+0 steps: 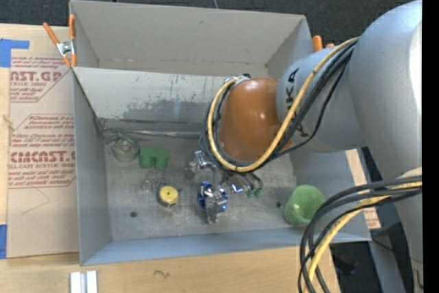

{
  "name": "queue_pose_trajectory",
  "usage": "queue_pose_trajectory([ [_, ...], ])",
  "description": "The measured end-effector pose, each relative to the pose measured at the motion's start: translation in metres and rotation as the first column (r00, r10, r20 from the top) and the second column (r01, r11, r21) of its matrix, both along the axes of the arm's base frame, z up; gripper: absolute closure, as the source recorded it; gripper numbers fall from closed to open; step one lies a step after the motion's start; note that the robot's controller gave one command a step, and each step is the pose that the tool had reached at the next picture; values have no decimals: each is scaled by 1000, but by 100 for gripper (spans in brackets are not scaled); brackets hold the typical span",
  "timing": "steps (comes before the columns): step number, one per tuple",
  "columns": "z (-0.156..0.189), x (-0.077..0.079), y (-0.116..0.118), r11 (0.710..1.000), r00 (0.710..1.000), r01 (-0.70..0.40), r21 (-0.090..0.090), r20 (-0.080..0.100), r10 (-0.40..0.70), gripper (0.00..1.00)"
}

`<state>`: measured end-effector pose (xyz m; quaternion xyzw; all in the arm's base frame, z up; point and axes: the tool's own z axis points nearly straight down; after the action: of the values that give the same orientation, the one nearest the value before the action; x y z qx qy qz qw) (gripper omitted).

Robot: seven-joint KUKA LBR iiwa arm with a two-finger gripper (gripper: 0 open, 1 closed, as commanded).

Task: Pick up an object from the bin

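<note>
My gripper (221, 182) reaches down from under the orange wrist cover to the bin's floor, a little right of the middle. Right under it, towards the front wall, lies a small blue and silver thing (208, 198), touching or nearly touching the gripper. A yellow round disc (168, 195) lies on the floor to the left of it. Further left and back sits a green block (154, 158). How the gripper meets the blue thing is hidden by the wrist and its cables.
A clear glass cup (124, 147) rests near the left wall. A green cup (302, 204) lies in the front right corner. The arm and its cables cover the bin's right half. Bare floor lies along the front left.
</note>
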<state>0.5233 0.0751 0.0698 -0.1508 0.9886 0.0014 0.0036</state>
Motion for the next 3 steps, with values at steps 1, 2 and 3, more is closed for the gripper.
queue_pose_trajectory([
  [1,2,-18,-47,999,999,-55,-2,2,55,0],
  [2,2,-18,-7,978,978,-208,-5,-2,208,0],
  [3,3,-19,-7,978,978,-208,-5,-9,208,100],
])
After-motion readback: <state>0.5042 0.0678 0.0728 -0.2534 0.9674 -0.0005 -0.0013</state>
